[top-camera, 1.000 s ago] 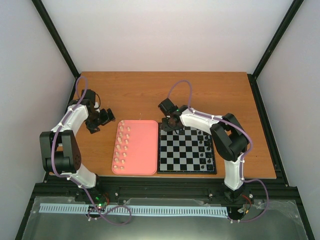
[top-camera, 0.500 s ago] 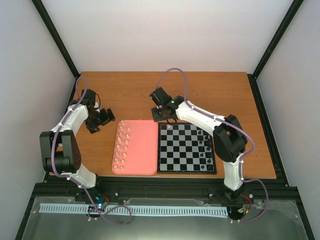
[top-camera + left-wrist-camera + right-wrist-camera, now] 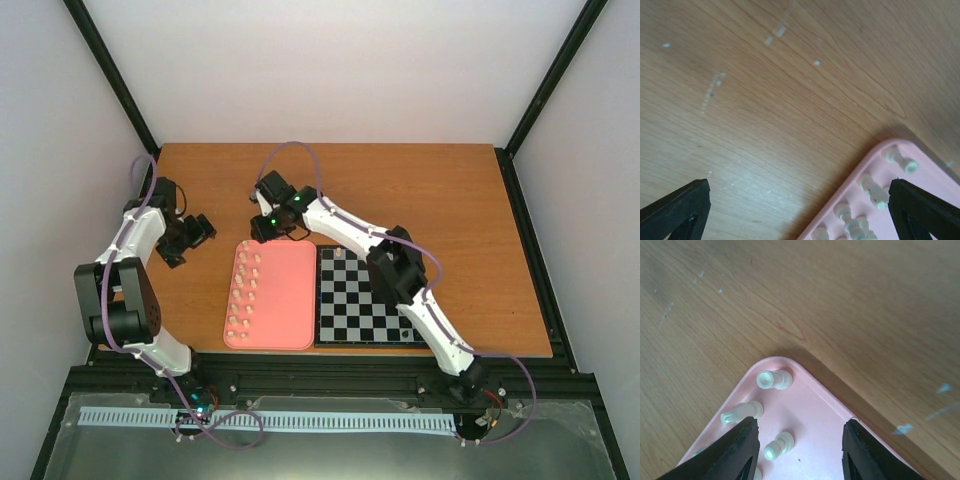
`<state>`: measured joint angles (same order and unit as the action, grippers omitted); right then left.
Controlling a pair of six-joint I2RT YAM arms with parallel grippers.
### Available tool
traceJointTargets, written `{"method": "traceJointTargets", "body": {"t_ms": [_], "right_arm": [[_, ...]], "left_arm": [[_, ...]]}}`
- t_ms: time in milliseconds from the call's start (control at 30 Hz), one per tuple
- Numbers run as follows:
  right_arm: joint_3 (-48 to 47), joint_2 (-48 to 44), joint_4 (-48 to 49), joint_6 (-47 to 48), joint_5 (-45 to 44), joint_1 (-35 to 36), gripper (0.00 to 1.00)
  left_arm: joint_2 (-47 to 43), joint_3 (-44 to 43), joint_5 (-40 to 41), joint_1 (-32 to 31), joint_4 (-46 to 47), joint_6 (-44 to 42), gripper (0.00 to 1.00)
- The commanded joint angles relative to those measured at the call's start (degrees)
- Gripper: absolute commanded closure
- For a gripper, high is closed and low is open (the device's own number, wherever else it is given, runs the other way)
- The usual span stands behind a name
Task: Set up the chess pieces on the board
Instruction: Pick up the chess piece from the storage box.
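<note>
Because the chess pieces (image 3: 774,379) seem to lie flat & close in the tray (image 3: 812,402), the part-open right gripper (image 3: 800,432) could knock neighbours away.

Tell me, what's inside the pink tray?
Small cream-white chess pieces lie in two rows along the pink tray's left side; the rest looks bare. In the right wrist view, fingers of the right gripper cover a few.

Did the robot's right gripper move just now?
Yes. The right gripper swung left, from the board's far-left corner to the pink tray's far-left corner.
</note>
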<state>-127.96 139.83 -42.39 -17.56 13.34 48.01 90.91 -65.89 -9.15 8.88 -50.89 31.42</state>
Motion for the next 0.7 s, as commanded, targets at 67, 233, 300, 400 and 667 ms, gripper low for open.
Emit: {"method": "traceJointTargets", "body": {"t_ms": [67,233,300,400,667], "right_arm": [[-7.35,4.3,-2.86,0.98,5.68,1.71,0.53],[-8.09,5.38,-3.47,-0.05,4.72,2.18,0.56],[-5.72,3.25,-2.81,-0.75,1.39,2.06,0.55],[1.93,-3.51,0.45,-2.34,-4.63,0.51,0.54],[12.5,-15.42,-0.56,-1.93,-11.82,-10.37,0.52]], "left_arm": [[-0.68,-1.5,0.73,3.51,-0.88,4.2,0.01],[-0.7,-2.06,-0.64,3.51,-0.53,1.54,0.15],[-1.33,-3.11,-0.62,3.4,-0.86,-0.89,0.22],[-2.92,-3.55,-0.49,0.8,-0.9,-3.78,0.23],[-2.55,-5.23,2.39,-11.58,-1.43,-12.32,0.28]]}}
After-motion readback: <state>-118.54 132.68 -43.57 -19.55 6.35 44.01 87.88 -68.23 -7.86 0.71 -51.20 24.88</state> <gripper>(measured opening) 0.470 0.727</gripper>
